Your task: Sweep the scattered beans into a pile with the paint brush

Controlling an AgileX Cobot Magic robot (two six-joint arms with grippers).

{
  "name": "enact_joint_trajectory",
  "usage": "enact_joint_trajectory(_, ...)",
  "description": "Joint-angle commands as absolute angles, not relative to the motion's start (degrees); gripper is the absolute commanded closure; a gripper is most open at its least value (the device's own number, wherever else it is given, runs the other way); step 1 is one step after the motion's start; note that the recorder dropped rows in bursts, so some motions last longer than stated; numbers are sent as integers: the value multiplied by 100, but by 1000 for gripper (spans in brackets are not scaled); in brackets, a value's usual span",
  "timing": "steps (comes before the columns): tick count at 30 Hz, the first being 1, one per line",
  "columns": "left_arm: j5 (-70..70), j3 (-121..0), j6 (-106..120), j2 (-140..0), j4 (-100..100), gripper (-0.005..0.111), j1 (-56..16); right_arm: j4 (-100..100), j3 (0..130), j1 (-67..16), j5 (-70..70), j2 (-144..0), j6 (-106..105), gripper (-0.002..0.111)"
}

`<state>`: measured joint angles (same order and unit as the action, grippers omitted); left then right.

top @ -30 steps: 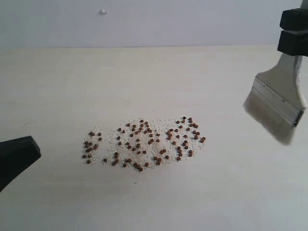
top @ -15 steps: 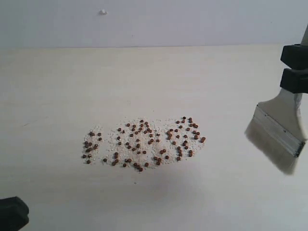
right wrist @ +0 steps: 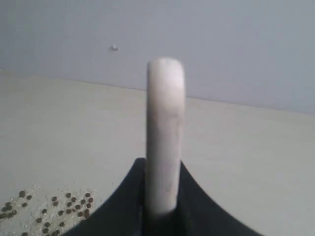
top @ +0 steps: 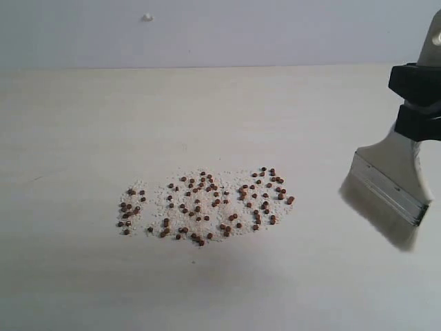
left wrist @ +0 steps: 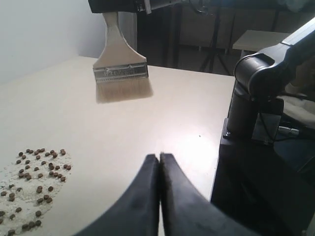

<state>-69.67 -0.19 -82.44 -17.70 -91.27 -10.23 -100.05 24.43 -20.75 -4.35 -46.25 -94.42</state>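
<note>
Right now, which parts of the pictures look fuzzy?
Exterior view: the paint brush bristles look smeared, while the beans are crisp. Right wrist view: the brush handle, close to the lens, is soft and out of focus. Left wrist view: a bright glare patch lies on the table.

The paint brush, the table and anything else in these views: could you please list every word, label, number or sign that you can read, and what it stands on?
No text can be read in any view.
paint brush: no print shows on its wooden handle.
ferrule: fine embossed lines only, too blurred to read as letters.
table and beans: no writing, label or sign.
</note>
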Motion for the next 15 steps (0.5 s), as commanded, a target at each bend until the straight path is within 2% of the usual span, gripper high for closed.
enact_joint_trajectory(1,-6996,0,-8288,-1731,-9148,107,-1032,-9995,2439,-2066,-700,-4598,-9399,108)
enact_joint_trajectory(15,-6996,0,-8288,-1731,-9148,107,-1032,-9995,2439,-2066,-1033,-4598,-9226,108)
